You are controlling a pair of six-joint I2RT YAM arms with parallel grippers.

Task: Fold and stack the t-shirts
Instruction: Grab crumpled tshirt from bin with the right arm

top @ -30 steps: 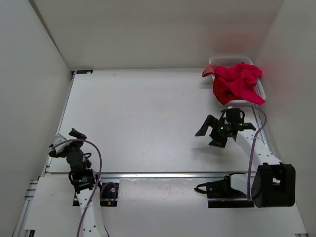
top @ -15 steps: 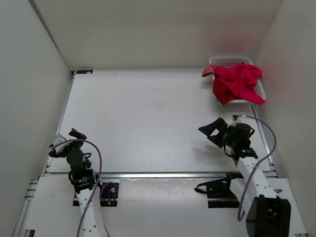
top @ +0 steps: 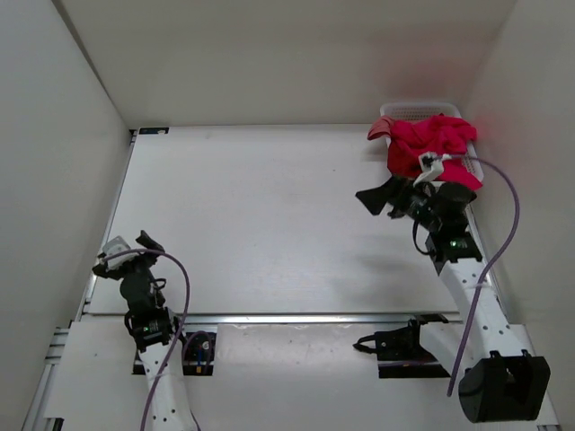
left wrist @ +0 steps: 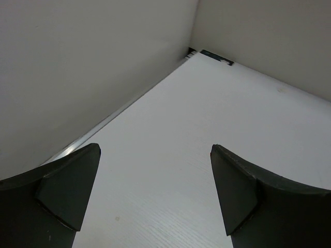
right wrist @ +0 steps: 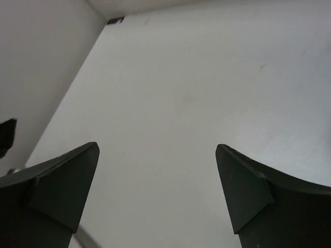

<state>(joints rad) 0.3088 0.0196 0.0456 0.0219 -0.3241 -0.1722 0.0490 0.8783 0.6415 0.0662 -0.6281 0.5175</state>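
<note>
A: Top external view, entry: the t-shirts (top: 429, 144) lie as one crumpled red heap in the white mesh basket (top: 406, 110) at 1 o'clock on the table (top: 260, 215), spilling over its near rim. I cannot separate the individual shirts. Nothing is folded or stacked yet.

B: Why heaped there?

A: My reading: the basket is the supply bin, and the tabletop from 9 to 12 o'clock serves as folding space.

B: Right arm?

A: Stretched from its base at 5 o'clock towards 1 o'clock, wrist at the heap's near edge. The right gripper (top: 382, 195) points towards 9 o'clock, away from the cloth, jaws wide apart with nothing between them. The right wrist view agrees: its fingers (right wrist: 57, 191) frame only table surface.

B: Touching the shirts?

A: Cannot tell; from above the wrist overlaps the heap.

B: Left arm?

A: Tucked close to its base at 7 o'clock. The left gripper (top: 128, 253) is angled towards 11 o'clock, jaws likewise spread and empty. Judged: parked until a shirt is laid out.
</note>
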